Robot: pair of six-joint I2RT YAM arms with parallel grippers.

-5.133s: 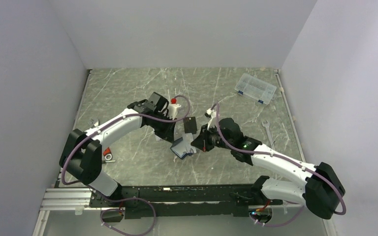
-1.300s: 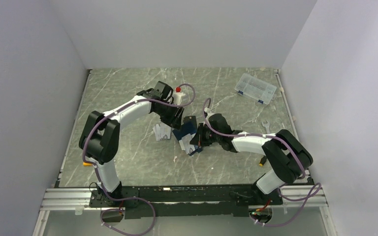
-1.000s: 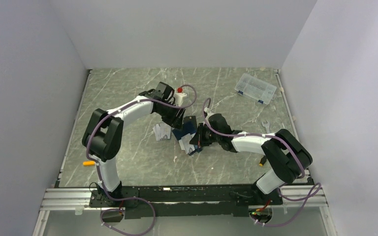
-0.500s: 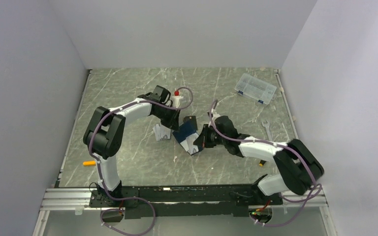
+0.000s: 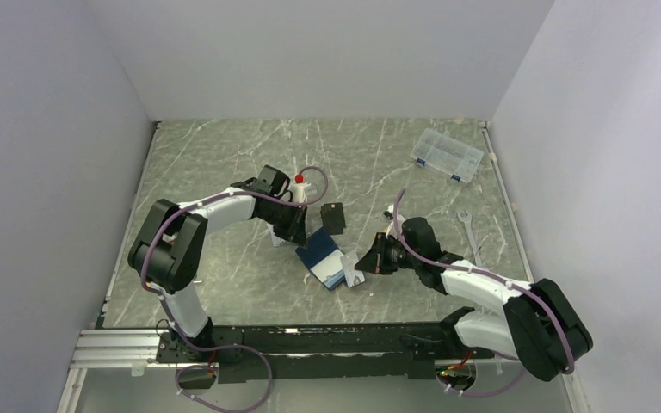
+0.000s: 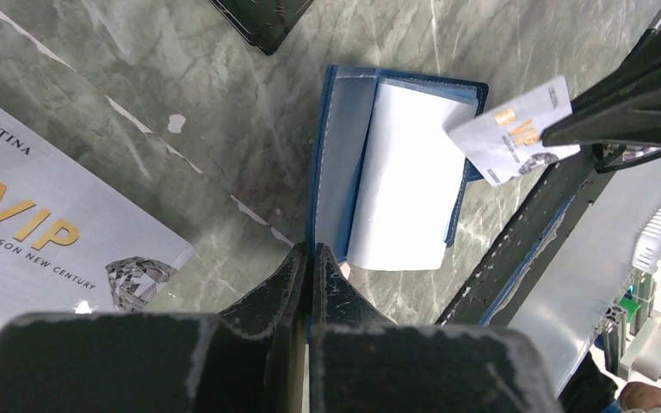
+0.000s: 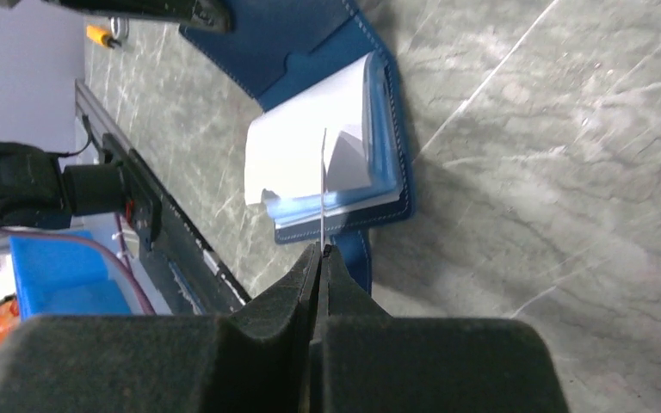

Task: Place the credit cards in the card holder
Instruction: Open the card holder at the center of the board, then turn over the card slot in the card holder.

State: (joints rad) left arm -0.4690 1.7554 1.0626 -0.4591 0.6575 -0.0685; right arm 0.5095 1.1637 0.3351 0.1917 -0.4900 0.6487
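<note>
We see the navy-blue leather-like card holder point(image 5: 320, 255) lying open on the green-grey marbled table point(image 5: 224, 163). The left gripper point(image 5: 299, 240) meets its far-left edge. The right gripper point(image 5: 363, 261) holds a silver-grey plastic card point(image 5: 352, 277) at its near-right corner. A flat black rectangle point(image 5: 333, 217) lies just beyond the holder, and a clear plastic compartment box point(image 5: 447, 155) sits well apart.
</note>
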